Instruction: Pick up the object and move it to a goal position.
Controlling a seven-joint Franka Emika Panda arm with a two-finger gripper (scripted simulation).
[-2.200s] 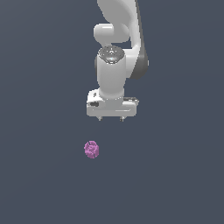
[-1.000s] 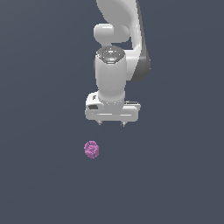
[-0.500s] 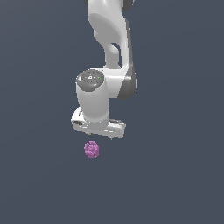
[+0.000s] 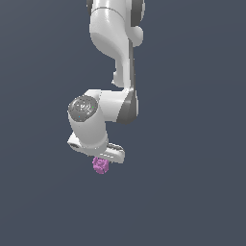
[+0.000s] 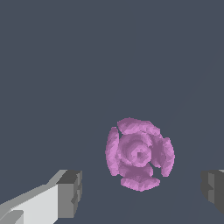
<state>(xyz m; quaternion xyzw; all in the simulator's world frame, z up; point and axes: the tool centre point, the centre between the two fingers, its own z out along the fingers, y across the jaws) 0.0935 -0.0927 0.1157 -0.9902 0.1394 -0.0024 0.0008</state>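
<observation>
Left fingertip (image 5: 70,192): we are seeing it in the lower left of the wrist view, clear of the ball.
Gripper (image 4: 98,154): we are logging it low and left of centre in the exterior view, having dropped and swung toward that view's left within the last second; it was hanging high and to the right of the ball before.
Jaws: standing spread in the wrist view, nothing clamped.
Object (image 4: 100,166): we are finding the pink ball (image 5: 139,154) unmoved, now poking out just beneath the hand, lying between the fingers.
Right fingertip (image 5: 213,190): sitting at the lower right edge, also apart from the ball.
Meaning: we are judging the approach nearly finished; closing comes next, the lift and carry to the goal not yet begun.
</observation>
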